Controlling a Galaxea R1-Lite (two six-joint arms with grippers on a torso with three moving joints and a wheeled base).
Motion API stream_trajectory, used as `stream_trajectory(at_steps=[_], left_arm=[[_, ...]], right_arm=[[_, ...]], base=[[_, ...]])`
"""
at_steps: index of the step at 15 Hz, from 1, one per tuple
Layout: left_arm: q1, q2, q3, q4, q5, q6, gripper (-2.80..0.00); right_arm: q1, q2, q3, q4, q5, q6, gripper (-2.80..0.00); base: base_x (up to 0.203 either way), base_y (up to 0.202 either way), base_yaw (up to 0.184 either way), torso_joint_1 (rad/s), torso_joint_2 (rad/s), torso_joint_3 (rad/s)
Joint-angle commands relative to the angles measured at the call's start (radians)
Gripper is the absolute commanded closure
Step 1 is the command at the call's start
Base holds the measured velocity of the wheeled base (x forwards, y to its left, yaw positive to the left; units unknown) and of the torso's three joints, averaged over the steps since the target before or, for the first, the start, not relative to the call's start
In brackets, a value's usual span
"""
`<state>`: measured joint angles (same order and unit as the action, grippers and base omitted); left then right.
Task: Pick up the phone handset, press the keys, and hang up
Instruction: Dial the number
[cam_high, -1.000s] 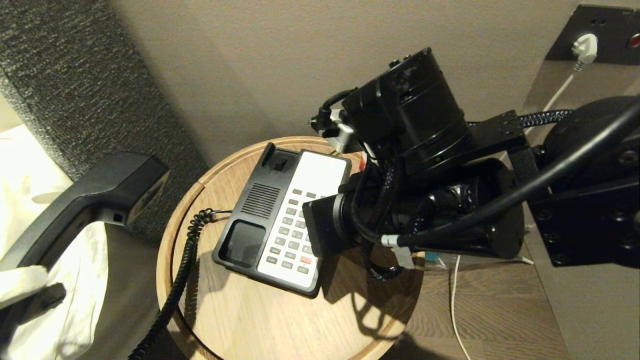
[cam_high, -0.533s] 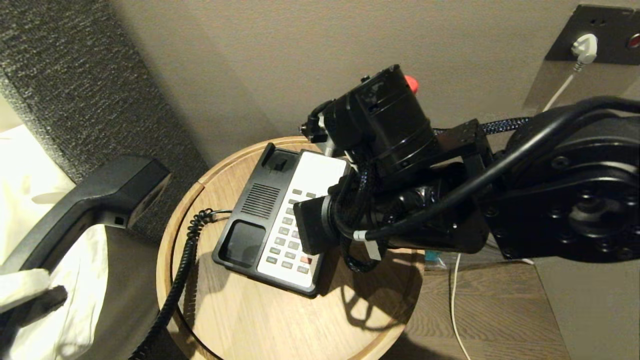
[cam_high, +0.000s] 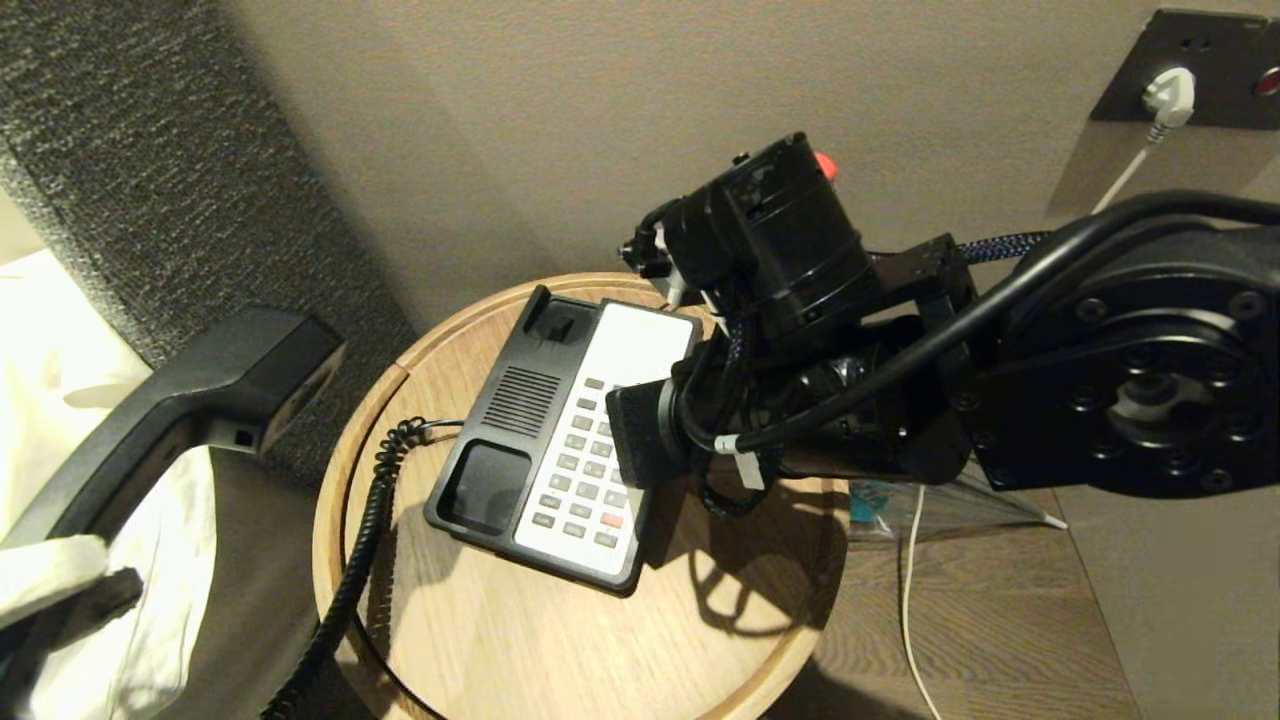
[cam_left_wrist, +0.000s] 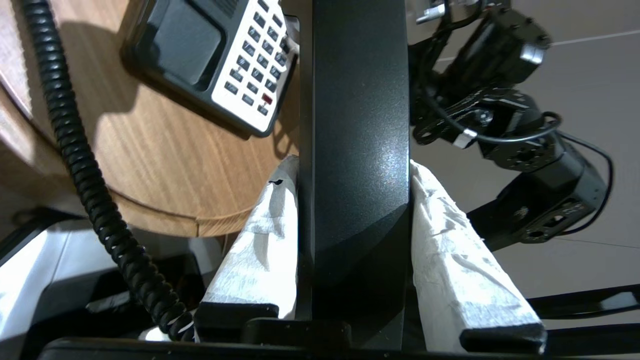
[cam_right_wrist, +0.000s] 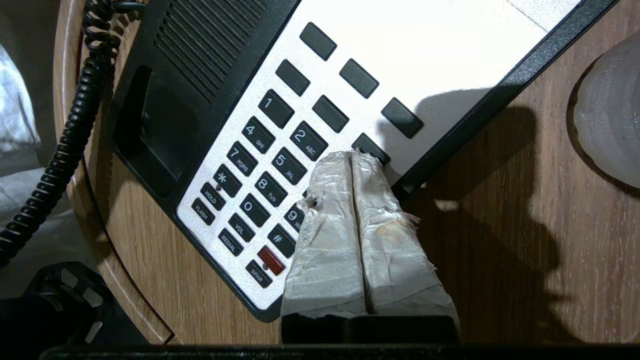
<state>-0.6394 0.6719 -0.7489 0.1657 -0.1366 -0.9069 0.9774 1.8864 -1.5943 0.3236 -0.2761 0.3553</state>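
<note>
Phone handset (cam_left_wrist: 355, 125) sits pinched in our left gripper (cam_left_wrist: 354, 200); our right gripper (cam_right_wrist: 353, 156), pressed together, touches the keys (cam_right_wrist: 280, 150).

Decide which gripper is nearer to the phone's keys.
Right. The right gripper, shut, has its tips over the keys. The left gripper holds the handset off beside the table.
</note>
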Motion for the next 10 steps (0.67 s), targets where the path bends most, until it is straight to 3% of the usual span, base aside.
stream_trajectory(at_steps=[1,10], left_arm=[[0.001,0.002,0.011,-0.011,-0.001,-0.006,0.00],[0.000,0.005,0.022,-0.012,-0.001,-0.006,0.00]], right_arm=[[0.000,0.003,0.010,-0.004,-0.002,0.002,0.00],[-0.022,0.008,0.045,-0.005,-0.003,-0.003,0.00]], base=[[0.000,0.000,0.000,0.000,0.00,0.000],[0.000,0.000,0.000,0.000,0.00,0.000]])
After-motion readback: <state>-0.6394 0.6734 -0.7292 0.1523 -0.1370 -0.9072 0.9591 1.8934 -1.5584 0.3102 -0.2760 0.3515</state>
